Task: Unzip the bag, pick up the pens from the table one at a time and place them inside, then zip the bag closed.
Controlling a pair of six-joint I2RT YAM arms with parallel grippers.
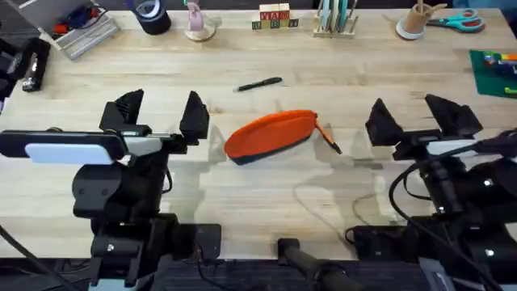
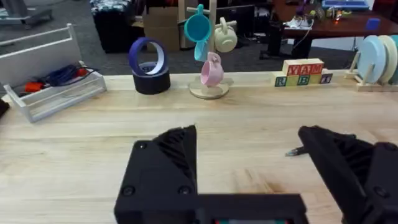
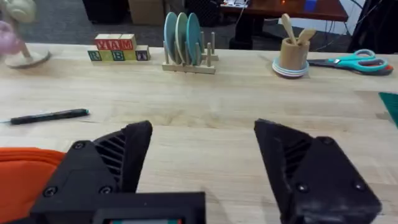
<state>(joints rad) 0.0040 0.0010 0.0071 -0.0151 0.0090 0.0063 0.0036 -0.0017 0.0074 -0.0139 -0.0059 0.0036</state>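
The orange bag (image 1: 271, 133) with its dark base lies on its side at the middle of the table (image 1: 266, 198), zip shut as far as I can see. A black pen (image 1: 260, 84) lies just behind it. An orange zip pull with a black tip (image 1: 328, 137) sticks out from the bag's right end. My left gripper (image 1: 160, 113) hovers open to the left of the bag, holding nothing. My right gripper (image 1: 416, 120) hovers open to the right of it, also holding nothing. The right wrist view shows the bag's edge (image 3: 25, 174) and the black pen (image 3: 50, 116) beyond my open right gripper (image 3: 202, 162). My left gripper (image 2: 249, 155) is open in its own view.
Along the far edge stand a white wooden caddy, a blue tape roll (image 1: 152, 16), a mug tree (image 1: 198, 24), letter blocks (image 1: 273, 18), a plate rack (image 1: 335, 18), a utensil cup (image 1: 414, 20) and scissors (image 1: 456, 20). A green mat (image 1: 494, 71) lies far right.
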